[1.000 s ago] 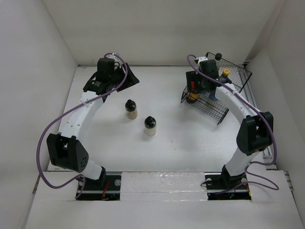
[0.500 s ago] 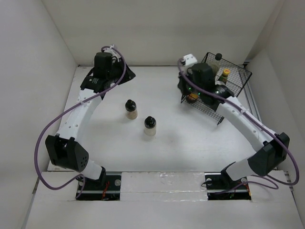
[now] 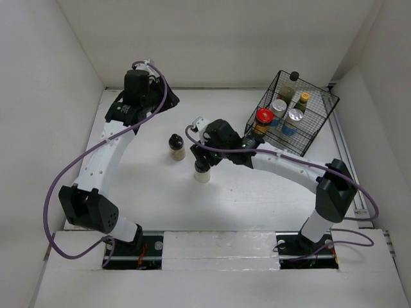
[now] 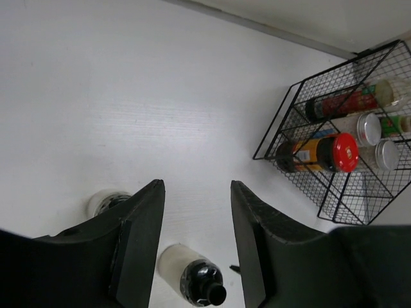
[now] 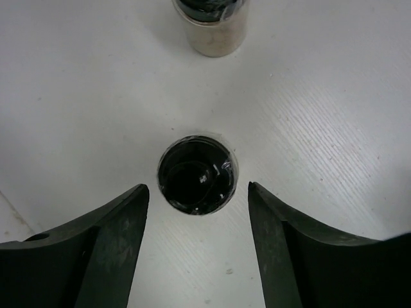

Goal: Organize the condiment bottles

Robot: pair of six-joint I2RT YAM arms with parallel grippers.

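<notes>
Overhead, white table [image 3: 244, 192] (matte), white walls [image 3: 212, 38], wire basket [image 3: 318, 131] far right

Right claw [image 5: 198, 247] hangs spread wide over a black-capped shaker [image 5: 197, 174] standing on the white counter [image 5: 334, 96]; a second shaker [image 5: 212, 25] stands beyond, apart.

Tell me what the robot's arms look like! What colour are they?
Both arms are white tubes with chunky black joints. The left arm and the right arm each trail a purple cable that loops loose from base to wrist. Each ends in a black gripper, left and right, with two broad, flat, dark jaws that curve outward. The bases are bolted to black plates.
</notes>
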